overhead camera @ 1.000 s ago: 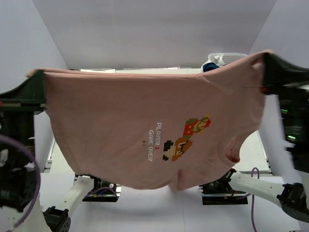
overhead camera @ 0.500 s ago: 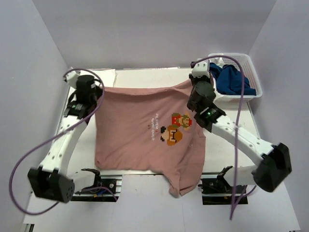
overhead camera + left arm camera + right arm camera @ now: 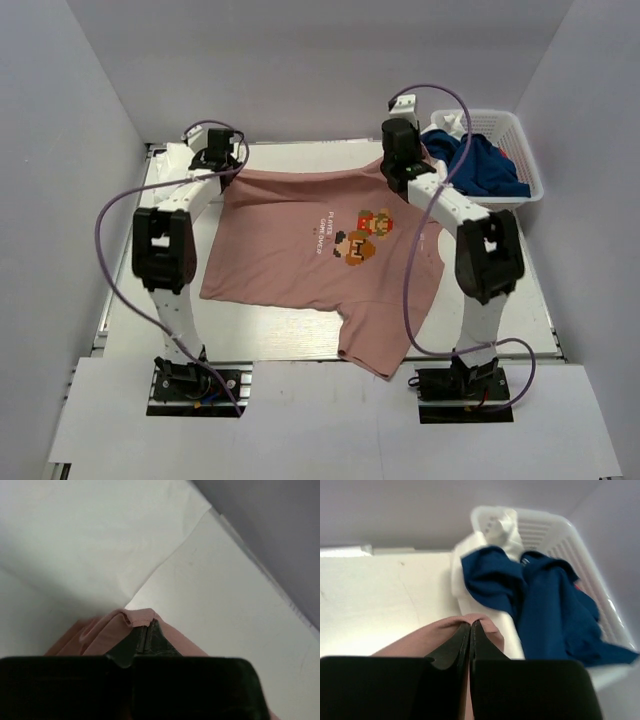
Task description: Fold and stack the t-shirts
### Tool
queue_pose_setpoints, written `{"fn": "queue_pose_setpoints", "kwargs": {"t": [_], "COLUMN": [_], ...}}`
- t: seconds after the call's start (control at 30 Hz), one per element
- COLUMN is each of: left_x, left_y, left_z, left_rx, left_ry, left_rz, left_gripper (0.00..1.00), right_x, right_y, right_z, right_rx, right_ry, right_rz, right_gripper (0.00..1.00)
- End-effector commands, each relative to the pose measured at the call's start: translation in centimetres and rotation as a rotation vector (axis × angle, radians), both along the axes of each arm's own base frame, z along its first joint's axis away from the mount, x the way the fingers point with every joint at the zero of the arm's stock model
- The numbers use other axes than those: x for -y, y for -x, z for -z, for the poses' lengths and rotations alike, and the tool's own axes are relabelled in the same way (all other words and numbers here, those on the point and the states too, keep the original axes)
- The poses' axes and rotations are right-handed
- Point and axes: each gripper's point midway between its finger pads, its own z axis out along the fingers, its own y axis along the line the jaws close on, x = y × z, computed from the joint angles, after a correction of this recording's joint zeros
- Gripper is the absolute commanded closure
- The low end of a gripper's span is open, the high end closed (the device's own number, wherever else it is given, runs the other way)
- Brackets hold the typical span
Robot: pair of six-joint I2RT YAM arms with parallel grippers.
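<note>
The dusty pink t-shirt (image 3: 300,250) with white chest text and a pixel print lies spread on the table, its near edge hanging over the front. My left gripper (image 3: 222,172) is shut on its far left corner (image 3: 135,619). My right gripper (image 3: 398,168) is shut on its far right corner (image 3: 480,622). A navy blue t-shirt (image 3: 480,165) and a white one (image 3: 448,123) lie in the white basket (image 3: 525,160) at the far right; they also show in the right wrist view, the navy (image 3: 545,610) and the white (image 3: 502,527).
The table (image 3: 520,300) ends at grey walls at the back and sides. The basket (image 3: 555,527) stands close beside my right gripper. White cloth or paper (image 3: 75,540) lies at the far left corner.
Both arms have swung from high up down and away to the far edge, pulling the pink t-shirt out flat on the table.
</note>
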Motion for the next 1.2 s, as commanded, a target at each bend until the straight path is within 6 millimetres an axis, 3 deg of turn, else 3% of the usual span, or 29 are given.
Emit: {"fn": "queue_pose_setpoints", "kwargs": {"t": [0.0,0.03,0.07,0.1,0.13,0.17,0.2,0.23,0.27,0.3,0.33,0.37,0.4,0.43,0.47,0.5,0.53,0.57,0.63,0.67,0.7,0.8,0.83,0.87,0.9,1.03,1.07,1.1,1.17], "left_x": [-0.4,-0.9,-0.8,-0.9,-1.0,0.4,0.6,1.3,1.8,2.5,2.8,3.5,3.5,3.6,3.6,3.2,3.4,3.7,3.2,3.4,3.6,3.6,3.5,3.3,3.1,1.2,0.6,0.2,-0.5], "left_y": [-5.3,-7.3,-8.3,-9.6,-11.4,-12.3,-13.1,-14.1,-14.2,-14.3,-14.0,-13.6,-13.2,-12.0,-11.5,-10.4,-9.8,-8.9,-6.4,-5.3,-3.2,2.0,3.2,4.9,7.4,15.9,18.8,20.7,24.4], "left_z": [-1.9,-3.7,-3.1,0.7,-1.4,-1.1,-0.8,-0.7,-1.1,-1.4,-2.5,-3.2,-4.0,-2.8,-6.3,-5.4,-6.1,-6.4,-7.6,-7.6,-7.6,-6.8,-4.4,-6.4,-4.1,-1.3,1.5,1.3,4.2], "left_rx": [0.09,0.14,0.137,0.081,0.126,0.125,0.123,0.134,0.142,0.153,0.179,0.195,0.209,0.182,0.247,0.216,0.22,0.205,0.183,0.169,0.149,0.073,0.009,0.037,-0.037,-0.188,-0.271,-0.273,-0.361], "left_ry": [0.004,0.0,0.0,0.007,0.028,0.062,0.078,0.089,0.095,0.097,0.106,0.115,0.114,0.123,0.117,0.103,0.084,0.079,0.063,0.072,0.068,0.087,0.104,0.101,0.118,0.178,0.192,0.19,0.202], "left_rz": [0.012,0.006,0.006,0.015,0.028,0.1,0.134,0.173,0.204,0.258,0.276,0.319,0.32,0.329,0.333,0.323,0.321,0.317,0.312,0.325,0.363,0.379,0.369,0.37,0.359,0.183,0.15,0.132,0.063], "left_gripper": [1.0,1.0,1.0,0.95,0.62,0.47,0.37,0.29,0.11,0.0,0.0,0.0,0.0,0.0,0.0,0.0,0.0,0.0,0.0,0.0,0.0,0.0,0.0,0.0,0.0,0.0,0.0,0.0,0.0], "right_x": [-1.8,-2.0,-2.1,-2.4,-2.9,-3.0,-3.1,-3.4,-3.4,-3.8,-4.0,-4.8,-5.2,-5.9,-6.0,-6.4,-6.7,-7.0,-7.8,-7.8,-8.6,-8.9,-8.7,-8.9,-8.6,-10.1,-10.1,-9.4,-9.8], "right_y": [-4.9,-6.5,-8.4,-10.5,-11.9,-14.7,-15.4,-15.7,-15.7,-15.1,-14.4,-12.9,-12.0,-10.1,-9.1,-7.4,-6.7,-5.6,-3.0,-1.4,0.4,5.0,6.1,7.8,9.3,17.0,17.9,20.5,23.7], "right_z": [0.1,-1.3,4.5,2.2,0.3,3.4,3.6,1.9,3.0,1.8,-2.2,2.9,-1.2,-1.9,-1.0,-3.9,-4.2,-2.6,-3.9,0.2,-2.3,0.1,-0.9,1.3,3.7,5.7,6.1,8.2,8.9], "right_rx": [0.023,0.059,-0.035,0.022,0.053,0.035,0.038,0.05,0.02,0.028,0.1,-0.019,0.066,0.056,0.032,0.061,0.051,-0.013,-0.019,-0.109,-0.065,-0.128,-0.11,-0.163,-0.216,-0.345,-0.365,-0.466,-0.542], "right_ry": [-0.105,-0.131,-0.113,-0.141,-0.156,-0.174,-0.187,-0.197,-0.204,-0.217,-0.237,-0.227,-0.244,-0.254,-0.259,-0.276,-0.278,-0.276,-0.31,-0.308,-0.371,-0.472,-0.493,-0.508,-0.54,-0.62,-0.618,-0.599,-0.554], "right_rz": [-0.099,-0.124,-0.121,-0.149,-0.161,-0.173,-0.174,-0.176,-0.192,-0.2,-0.225,-0.275,-0.312,-0.362,-0.377,-0.415,-0.43,-0.444,-0.479,-0.479,-0.504,-0.518,-0.53,-0.536,-0.52,-0.643,-0.649,-0.63,-0.667], "right_gripper": [1.0,1.0,1.0,1.0,0.96,0.8,0.45,0.1,0.1,0.1,0.1,0.1,0.1,0.1,0.1,0.1,0.1,0.1,0.1,0.1,0.1,0.1,0.1,0.1,0.1,0.1,0.1,0.1,0.1]}}
